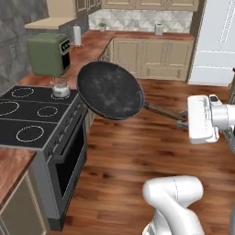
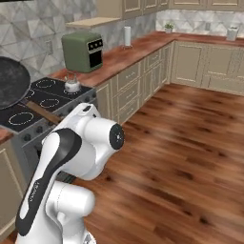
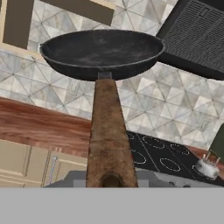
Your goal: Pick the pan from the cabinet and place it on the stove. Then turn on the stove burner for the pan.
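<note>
The fingers point(image 1: 183, 120) are clamped on the end of the pan's handle, holding the pan point(image 1: 110, 90) in the air just off the stove's front edge. Its long axis runs from the fingers toward the stove point(image 1: 27, 117), which lies below and beyond the bowl, near a small kettle point(image 1: 60, 88).

Pan in the air beside the stove

The black, grey-worn pan point(image 1: 110, 90) is tilted, handle trailing right, off the front edge of the glossy black stove point(image 1: 27, 117) with its white rings.
</note>
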